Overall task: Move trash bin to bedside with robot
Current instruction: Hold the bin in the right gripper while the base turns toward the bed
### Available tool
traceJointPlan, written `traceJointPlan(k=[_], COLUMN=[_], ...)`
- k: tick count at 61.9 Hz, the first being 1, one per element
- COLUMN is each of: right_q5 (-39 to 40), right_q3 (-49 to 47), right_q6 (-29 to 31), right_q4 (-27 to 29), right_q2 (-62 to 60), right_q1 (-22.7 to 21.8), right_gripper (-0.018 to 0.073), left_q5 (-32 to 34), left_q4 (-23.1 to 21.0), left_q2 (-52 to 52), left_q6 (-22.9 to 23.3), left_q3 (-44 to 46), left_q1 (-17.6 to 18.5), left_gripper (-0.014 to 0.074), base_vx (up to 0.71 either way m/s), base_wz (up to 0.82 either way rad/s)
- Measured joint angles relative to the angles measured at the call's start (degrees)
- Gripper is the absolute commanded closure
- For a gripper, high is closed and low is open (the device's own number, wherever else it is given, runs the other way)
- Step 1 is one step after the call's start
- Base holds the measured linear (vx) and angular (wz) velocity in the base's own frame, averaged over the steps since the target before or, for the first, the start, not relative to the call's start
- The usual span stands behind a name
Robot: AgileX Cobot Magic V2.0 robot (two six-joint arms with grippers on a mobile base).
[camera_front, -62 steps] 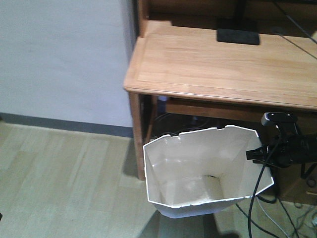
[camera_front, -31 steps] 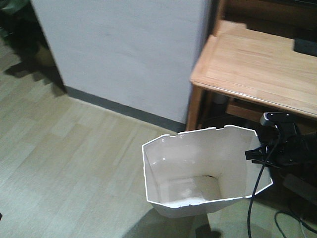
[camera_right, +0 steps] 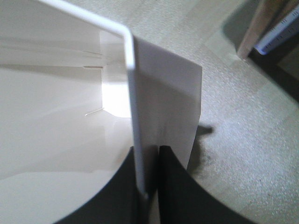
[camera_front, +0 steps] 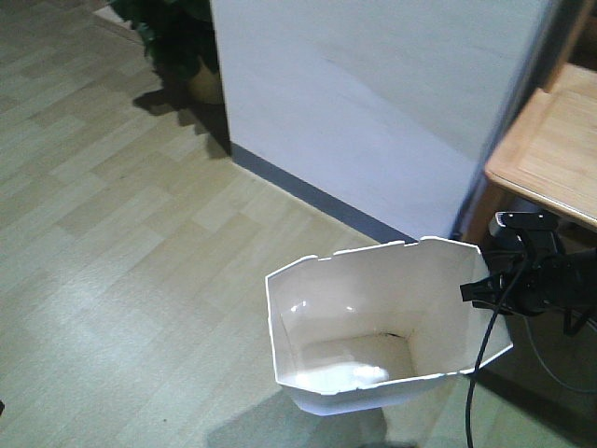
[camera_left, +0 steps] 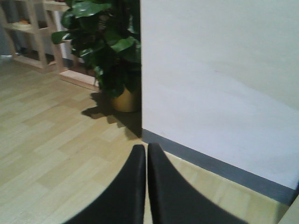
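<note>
Carrying the trash bin (camera_front: 373,317) low in the near right of the front view, mouth up, bare and cream inside, seemingly lifted off the floor (camera_front: 121,233), judging by the shadow beneath. Held only at the right-hand rim: right gripper (camera_front: 478,291) clamped on one thin wall panel, one finger inside and one outside, seen edge-on from the right wrist view. Risky: a single pinch on a slick, flexing plastic edge, with all the weight hanging off to the left. Could pivot in the jaws and droop at the left corner, or slide out altogether on a jolt in transit. Worth watching the black cable (camera_front: 478,373) too, looping down just beside the bin's right wall; could snag on the rim or drag underneath. Left gripper (camera_left: 145,148) pressed together on nothing, pointing nearly level toward the white wall (camera_front: 373,103) and its grey skirting (camera_front: 308,196); no help in steadying the load. Farther out, tight quarters: wooden desk (camera_front: 550,154) corner at the right, just beyond the right gripper, the wall straight ahead, potted plant (camera_left: 107,51) and wooden shelf (camera_left: 32,28) at the far left. Could clip the bin's wide rim against any of these on a careless turn and knock it loose. No bedside in sight anywhere, so probably plenty of travel ahead, and plenty of chances for that slip.
</note>
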State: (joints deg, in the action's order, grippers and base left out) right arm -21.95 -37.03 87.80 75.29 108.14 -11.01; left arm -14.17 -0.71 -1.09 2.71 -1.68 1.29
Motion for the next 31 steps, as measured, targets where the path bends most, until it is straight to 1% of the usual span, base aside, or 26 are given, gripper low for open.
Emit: traceJointPlan(k=[18, 31], right_q5=[0.8, 1.2], right_q3=[0.0, 0.0], right_q6=[0.1, 0.1], right_q4=[0.0, 0.0], right_q2=[0.0, 0.0], right_q1=[0.0, 0.0], right_gripper=[0.0566, 0.0566], left_q5=[0.0, 0.0], left_q4=[0.0, 0.0], left_q2=[0.0, 0.0], left_q6=[0.0, 0.0], left_q3=[0.0, 0.0], left_q1=[0.0, 0.0], left_gripper=[0.0602, 0.0602], base_vx=[0.07, 0.11], base_wz=[0.45, 0.62])
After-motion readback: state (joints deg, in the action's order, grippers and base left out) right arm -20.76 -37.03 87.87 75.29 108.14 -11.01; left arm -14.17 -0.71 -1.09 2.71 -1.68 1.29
